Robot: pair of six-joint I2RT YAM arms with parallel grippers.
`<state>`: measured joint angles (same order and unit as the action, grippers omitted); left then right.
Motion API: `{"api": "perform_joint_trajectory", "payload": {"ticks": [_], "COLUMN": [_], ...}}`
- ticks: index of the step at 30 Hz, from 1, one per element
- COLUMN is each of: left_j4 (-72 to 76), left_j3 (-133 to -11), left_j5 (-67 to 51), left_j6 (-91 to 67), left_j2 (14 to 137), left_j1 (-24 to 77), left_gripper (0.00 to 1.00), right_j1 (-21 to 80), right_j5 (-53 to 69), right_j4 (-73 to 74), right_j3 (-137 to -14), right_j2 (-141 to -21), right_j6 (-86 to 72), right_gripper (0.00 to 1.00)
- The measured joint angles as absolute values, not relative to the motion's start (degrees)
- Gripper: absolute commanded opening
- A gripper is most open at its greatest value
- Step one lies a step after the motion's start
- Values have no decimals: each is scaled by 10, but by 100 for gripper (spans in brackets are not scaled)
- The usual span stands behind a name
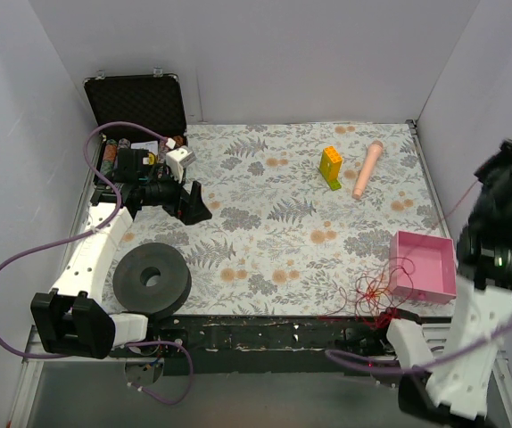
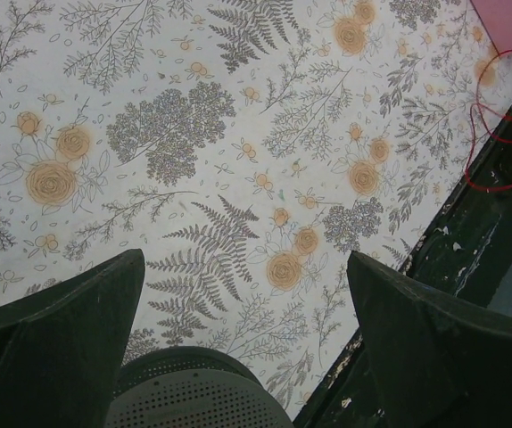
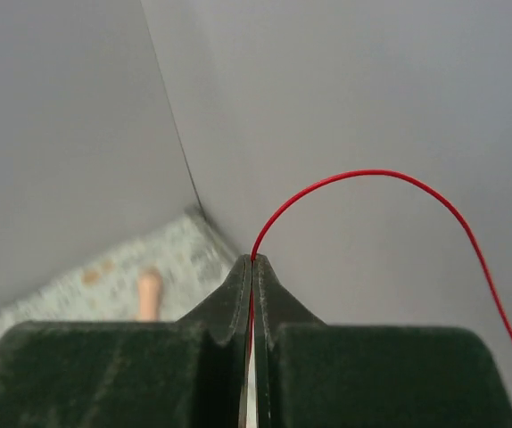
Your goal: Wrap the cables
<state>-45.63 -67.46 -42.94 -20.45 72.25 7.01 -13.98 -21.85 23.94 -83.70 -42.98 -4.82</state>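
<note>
The cables are thin bright red wire. A tangle of them (image 1: 376, 292) lies at the cloth's front edge, next to the pink box (image 1: 424, 265). My right gripper (image 1: 490, 168) is raised high at the right wall. In the right wrist view it (image 3: 252, 260) is shut on one red strand (image 3: 372, 173), which arcs up and off to the right. My left gripper (image 1: 194, 203) is open and empty over the floral cloth at the left. Its fingers (image 2: 60, 343) stand wide apart in the left wrist view, where some wire loops (image 2: 506, 116) show at the top right.
A black ring-shaped roll (image 1: 152, 278) lies front left. An open black case (image 1: 137, 102) stands at the back left. A yellow block (image 1: 331, 167) and a peach cylinder (image 1: 367, 169) lie at the back. White walls enclose the table.
</note>
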Motion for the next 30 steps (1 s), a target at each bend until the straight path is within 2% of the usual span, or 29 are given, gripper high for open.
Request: {"api": "perform_joint_trajectory", "payload": {"ticks": [4,8,12,15,18,24,30], "left_j4": [-456,-454,-450,-451,-458,-443,-390], "left_j3": [-675,-675,-675,-682,-713,-884,-1072], "left_j5": [-429,-429,-429,-429,-425,-408,-399], "left_j6": [-206,-209,-221,-227,-234,-264,-292], "left_j2": [723,723,724,728,734,770,874], "left_j1": [73,76,84,97,123,266,474], "left_gripper": [98,98,98,98,98,98,98], "right_j1": [-130,-129,-127,-126,-126,-126,-126], "right_j5": [-234,-193,-9,170,260,403,446], "right_j4": [333,373,319,226,175,96,92], "right_j3": [-826,-853,-933,-912,-898,-804,-743], "right_j2": [-559,-546,-494,-427,-402,-429,-466], "right_j6": [-38,-23,-21,-50,-79,-160,-209], "right_gripper": [1,1,1,1,1,1,1]}}
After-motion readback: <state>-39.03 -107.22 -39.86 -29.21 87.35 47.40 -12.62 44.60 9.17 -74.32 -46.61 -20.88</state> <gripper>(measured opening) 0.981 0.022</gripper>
